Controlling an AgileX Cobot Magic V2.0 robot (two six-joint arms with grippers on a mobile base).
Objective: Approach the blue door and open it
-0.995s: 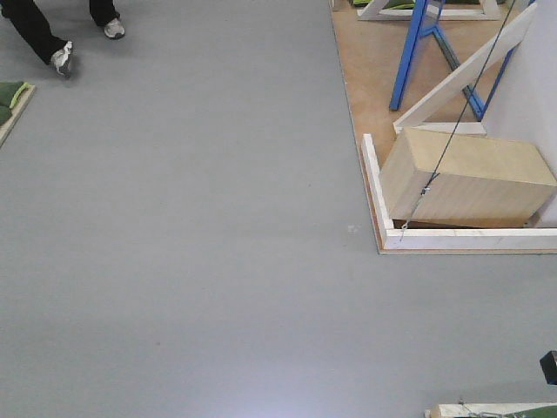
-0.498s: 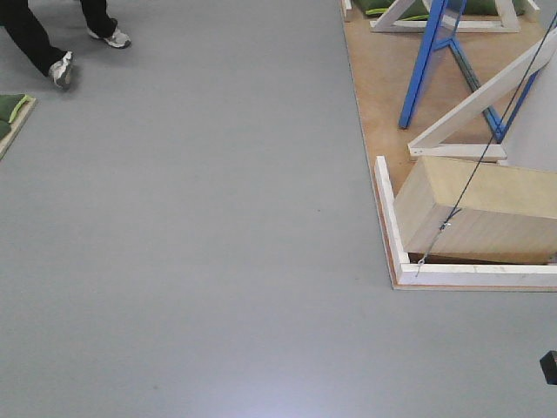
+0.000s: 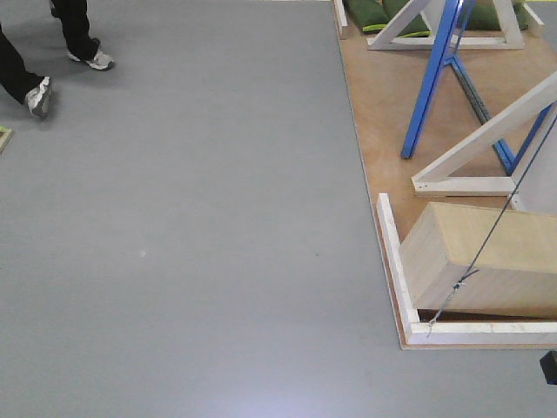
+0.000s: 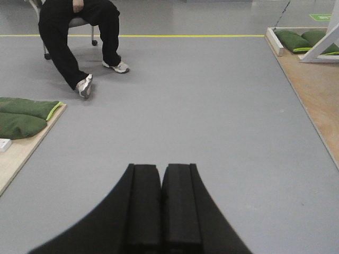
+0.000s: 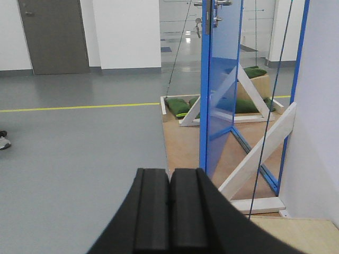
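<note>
Holding the left hand [image 4: 161, 169] and the right hand [image 5: 169, 172] clenched, pads pressed together. Facing the blue door [image 5: 221, 79] at one o'clock from the right hand, well apart.

We only get the blue door [image 5: 220, 90] up to its lever handle [image 5: 213, 4]; the frame chops off the rest. The lock bits under it are too small for us to read. The seated person [image 4: 79, 32] is cut at the waist, and the wooden box [image 3: 483, 261] runs off the front view's right edge.
</note>
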